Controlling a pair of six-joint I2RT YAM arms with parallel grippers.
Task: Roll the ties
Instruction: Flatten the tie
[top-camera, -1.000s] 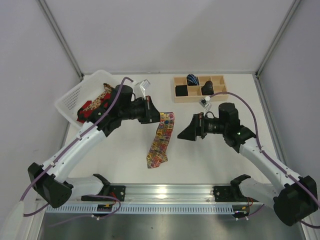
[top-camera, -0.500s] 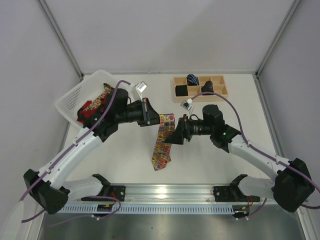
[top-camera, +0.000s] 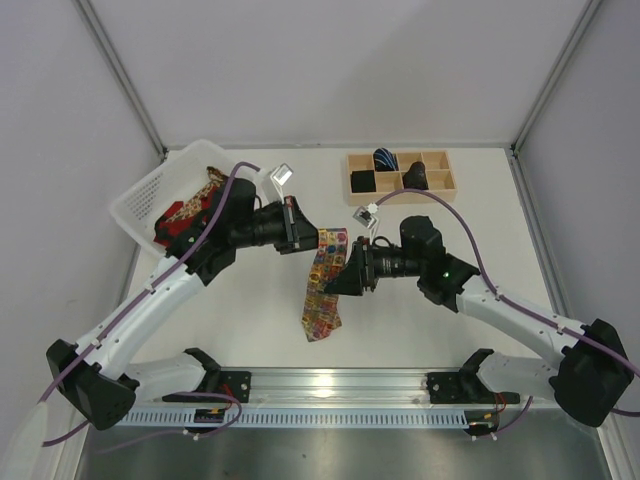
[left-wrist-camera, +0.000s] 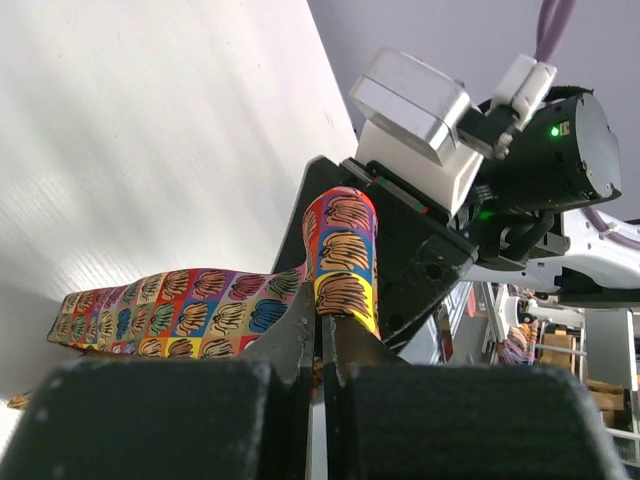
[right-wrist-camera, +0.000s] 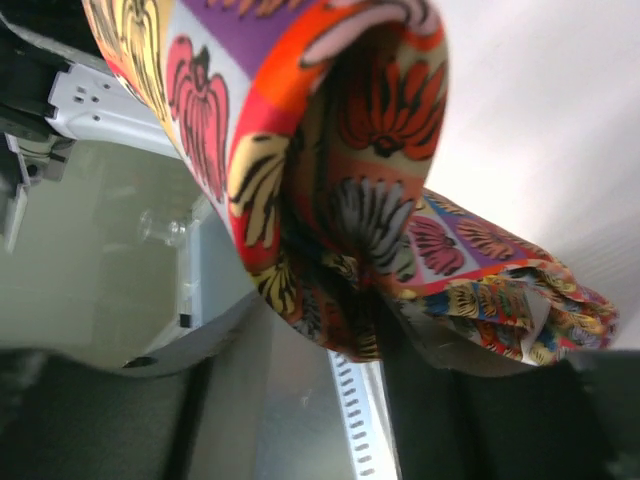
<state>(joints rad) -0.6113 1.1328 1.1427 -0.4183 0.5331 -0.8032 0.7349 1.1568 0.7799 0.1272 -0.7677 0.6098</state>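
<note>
Floral tie (top-camera: 321, 290) hangs at desk ctr: its top end is pinched in the left end effector (top-camera: 312, 237), jaws closed tight on the cloth, the rest drooping w/ the wide end lying on the desk (top-camera: 420, 330). Left arm runs from its base at the near-left corner diagonally up & right, wrist bent so the end effector points right, roughly level, near the white basket (top-camera: 140, 195). Right arm comes from the near-right base up & left, wrist aimed left & slightly down. The right end effector (top-camera: 335, 283) sits astride the tie just below the other grip, fingers (right-wrist-camera: 460, 430) part-way apart w/ a fold of cloth btwn them; one touches it, a gap shows at the other, so not clamped. Green light (top-camera: 443, 270) glows on the right wrist. Basket holds a red tie (top-camera: 168, 232) & a gold paisley tie (top-camera: 192, 207). Wooden tray (top-camera: 400, 197) at the far side, well apart, has a rolled blue-striped tie (top-camera: 385, 158) & black rolls (top-camera: 362, 181) in separate compartments. Desk is white, w/ pale wall panels (top-camera: 330, 70), metal posts (top-camera: 120, 75) & an aluminium rail (top-camera: 340, 385) along the near edge.
</note>
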